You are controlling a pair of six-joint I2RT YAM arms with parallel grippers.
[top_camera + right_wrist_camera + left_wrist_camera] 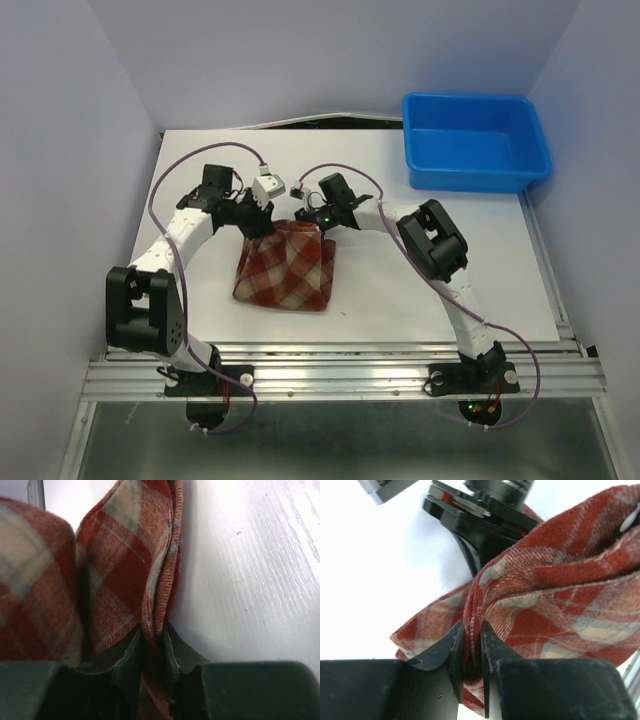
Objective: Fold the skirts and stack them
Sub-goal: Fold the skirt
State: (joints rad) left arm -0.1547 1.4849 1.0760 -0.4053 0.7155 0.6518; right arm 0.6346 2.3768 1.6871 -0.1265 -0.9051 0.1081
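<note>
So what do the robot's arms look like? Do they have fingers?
The left arm and right arm are white tubes with chunky black joints. A thin purple cable loops along each. A tiny green light glows on the right one. The left gripper and right gripper each have two black pointed fingers, like a beak.

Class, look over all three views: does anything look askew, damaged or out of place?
Nothing stands out. The plaid skirt looks bunched and uneven, but only because the left gripper and right gripper each pinch a corner.
</note>
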